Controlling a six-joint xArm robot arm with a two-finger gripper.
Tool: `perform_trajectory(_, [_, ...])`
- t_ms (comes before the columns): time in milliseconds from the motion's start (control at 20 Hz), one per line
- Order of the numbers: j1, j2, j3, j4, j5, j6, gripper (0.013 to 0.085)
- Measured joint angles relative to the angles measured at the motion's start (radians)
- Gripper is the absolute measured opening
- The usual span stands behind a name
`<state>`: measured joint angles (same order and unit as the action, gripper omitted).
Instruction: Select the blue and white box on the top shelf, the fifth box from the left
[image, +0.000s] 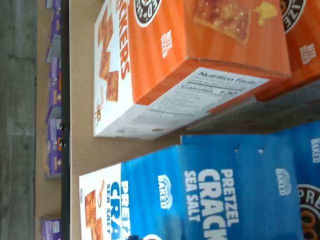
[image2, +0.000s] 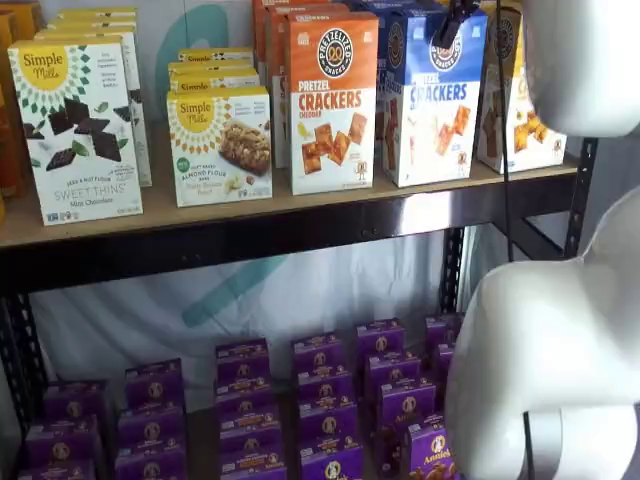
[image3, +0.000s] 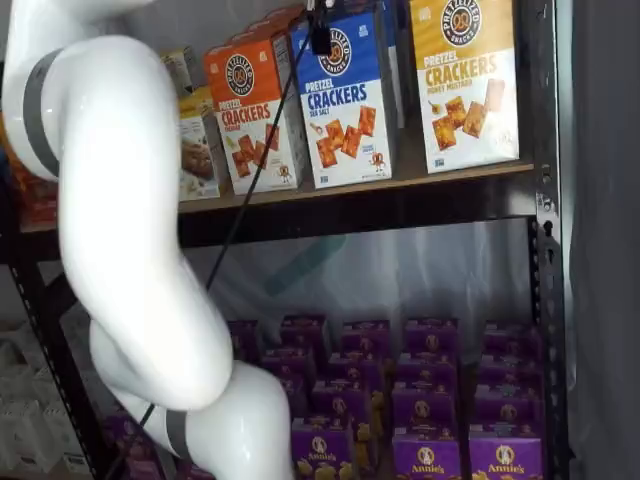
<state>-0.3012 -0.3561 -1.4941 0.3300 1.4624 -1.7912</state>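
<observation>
the blue box (image3: 348, 100) stood upright on the top shelf (image3: 400, 190), in the upper middle of a shelf view, between an orange box (image3: 252, 110) to its left and a yellow box (image3: 465, 80) to its right. in the other shelf view the blue box (image2: 432, 100) sat in the upper right, with the orange box (image2: 333, 105) just beside it on the left and the yellow box (image2: 520, 110) partly behind the white arm (image2: 560, 340). further left on the top shelf (image2: 250, 215) stood two white boxes with yellow tops (image2: 75, 130), (image2: 222, 145). the gripper (image3: 320, 35) showed only as a dark shape with a cable at the top edge, in front of the blue box's top; the same dark tip (image2: 452, 22) hung over the box in the other shelf view. i could not tell whether its fingers were apart or closed. the wrist view, turned on its side, showed the blue box (image: 200, 195) and the orange box (image: 175, 65) close up on the light-wood board, a gap between them. purple boxes (image3: 420, 390) filled the lower level in both shelf views.
</observation>
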Motion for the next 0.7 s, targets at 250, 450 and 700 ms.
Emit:
perform_trajectory(250, [0.006,0.012,-0.016,-0.032,0.026,-0.001,0.085])
perform_trajectory(450, [0.013,0.017,-0.025,-0.056,0.049,0.0,0.085])
perform_trajectory(700, [0.019,0.015,-0.025,-0.071,0.061,0.003,0.085])
